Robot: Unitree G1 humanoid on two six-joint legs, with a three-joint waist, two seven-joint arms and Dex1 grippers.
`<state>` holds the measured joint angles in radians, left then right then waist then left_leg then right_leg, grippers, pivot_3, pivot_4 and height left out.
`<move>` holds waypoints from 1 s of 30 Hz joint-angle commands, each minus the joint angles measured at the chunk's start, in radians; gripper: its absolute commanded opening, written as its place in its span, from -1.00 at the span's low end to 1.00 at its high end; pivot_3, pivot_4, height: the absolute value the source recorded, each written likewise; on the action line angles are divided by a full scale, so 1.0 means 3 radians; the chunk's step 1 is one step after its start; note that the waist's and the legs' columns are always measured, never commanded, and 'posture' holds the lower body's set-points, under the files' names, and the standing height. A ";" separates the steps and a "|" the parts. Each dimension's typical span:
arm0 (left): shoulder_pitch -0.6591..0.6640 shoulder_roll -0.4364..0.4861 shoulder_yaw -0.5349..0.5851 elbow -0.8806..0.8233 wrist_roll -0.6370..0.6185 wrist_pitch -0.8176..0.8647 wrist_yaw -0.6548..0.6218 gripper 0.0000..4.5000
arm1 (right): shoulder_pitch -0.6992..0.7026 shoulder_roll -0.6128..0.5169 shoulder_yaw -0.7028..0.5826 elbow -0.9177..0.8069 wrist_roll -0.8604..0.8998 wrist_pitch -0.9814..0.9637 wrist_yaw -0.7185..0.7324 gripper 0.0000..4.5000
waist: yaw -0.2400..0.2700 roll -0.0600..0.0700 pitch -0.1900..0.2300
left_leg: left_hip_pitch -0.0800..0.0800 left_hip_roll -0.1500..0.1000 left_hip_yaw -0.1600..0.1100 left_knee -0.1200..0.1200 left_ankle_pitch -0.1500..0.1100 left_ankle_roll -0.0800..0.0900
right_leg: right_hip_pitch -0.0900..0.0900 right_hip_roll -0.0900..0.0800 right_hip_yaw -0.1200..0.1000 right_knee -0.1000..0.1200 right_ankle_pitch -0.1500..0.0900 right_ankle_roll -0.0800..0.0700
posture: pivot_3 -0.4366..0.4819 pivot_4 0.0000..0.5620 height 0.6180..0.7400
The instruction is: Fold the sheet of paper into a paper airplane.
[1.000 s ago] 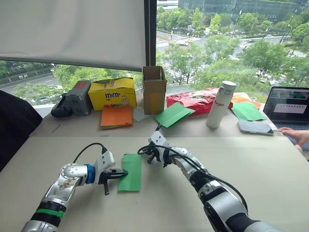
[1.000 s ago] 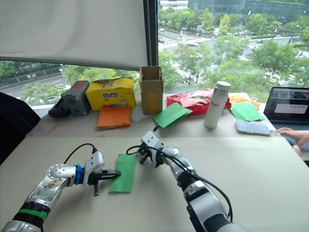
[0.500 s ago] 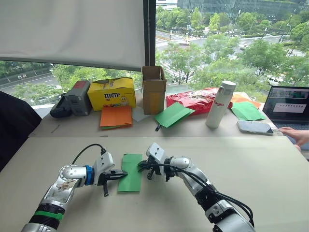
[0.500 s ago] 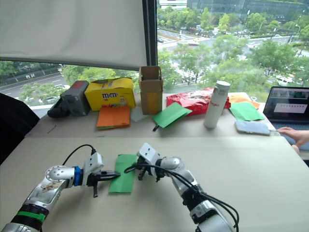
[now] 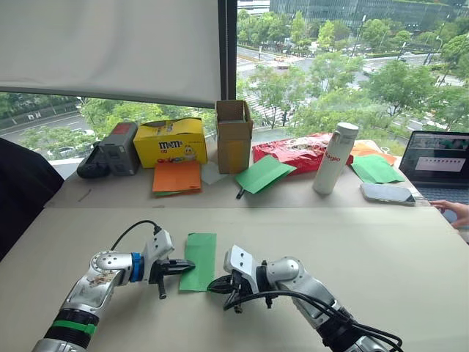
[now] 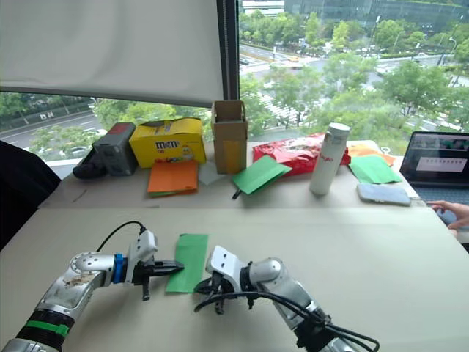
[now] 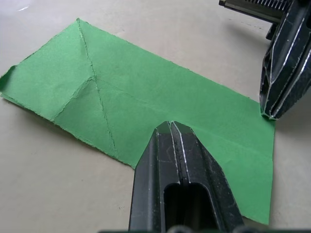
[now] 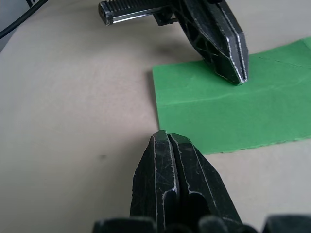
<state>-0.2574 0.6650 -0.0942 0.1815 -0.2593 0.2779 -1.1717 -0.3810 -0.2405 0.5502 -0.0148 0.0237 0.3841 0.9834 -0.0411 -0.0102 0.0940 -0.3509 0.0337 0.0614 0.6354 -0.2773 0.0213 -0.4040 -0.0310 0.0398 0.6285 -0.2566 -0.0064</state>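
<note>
Your two head views look forward and down over a beige table [image 5: 410, 279] toward a window, sharing nearly the same scene. Each wrist view sits close above the tabletop, looking along its own fingers; both share the green sheet of paper [image 7: 160, 107], probably its near end.

A beige tabletop [image 5: 381, 257] carries the folded sheet of paper [image 5: 198, 261] lying flat; orange paper sheets [image 5: 176, 177], boxes and a bottle [image 5: 335, 158] sit farther back.
</note>
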 commanded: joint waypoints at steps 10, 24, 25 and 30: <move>-0.0055 0.0229 0.0620 -0.0267 -0.0822 0.0839 -0.0225 -1.00 | 0.0044 -0.0448 -0.0566 -0.1082 0.0551 0.0822 0.0037 -0.99 | 0.0019 -0.0023 0.0014 | -0.0007 0.0002 -0.0004 0.0005 0.0000 0.0000 | -0.0004 0.0002 -0.0001 -0.0001 0.0000 -0.0001 | -0.05 -0.47 1.00; -0.0231 0.0073 0.0213 0.0144 -0.0335 0.0262 -0.0213 -1.00 | -0.0315 -0.0773 -0.0922 -0.1390 0.0779 0.1344 -0.0351 -0.99 | 0.0115 -0.0022 0.0018 | -0.0010 -0.0008 -0.0007 0.0004 0.0000 0.0000 | -0.0004 -0.0013 -0.0012 -0.0006 -0.0001 -0.0003 | -0.05 -0.47 1.00; -0.0243 0.0020 0.0156 0.0174 -0.0281 0.0192 -0.0216 -1.00 | -0.0309 -0.0793 -0.0946 -0.1401 0.0795 0.1358 -0.0376 -0.99 | 0.0115 -0.0023 0.0018 | -0.0011 -0.0010 -0.0007 0.0004 0.0000 0.0000 | -0.0003 -0.0016 -0.0012 -0.0007 -0.0001 -0.0003 | -0.05 -0.47 1.00; -0.0333 -0.0335 0.0008 0.0150 -0.0359 0.0170 -0.0327 -1.00 | -0.0230 -0.0942 -0.1034 -0.1552 0.0841 0.1487 -0.0511 -0.99 | 0.0101 -0.0023 0.0018 | -0.0011 -0.0011 -0.0005 0.0005 0.0000 0.0001 | -0.0001 -0.0023 -0.0010 -0.0008 -0.0001 -0.0003 | -0.05 -0.47 1.00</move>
<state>-0.3392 0.5714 -0.0750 0.2456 -0.3583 0.3641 -1.2463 -0.4483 -0.5197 0.2790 -0.4172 0.2579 0.8143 0.8481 -0.0107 -0.0172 0.0994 -0.3540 0.0304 0.0598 0.6370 -0.2772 0.0216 -0.4044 -0.0369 0.0369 0.6261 -0.2569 -0.0072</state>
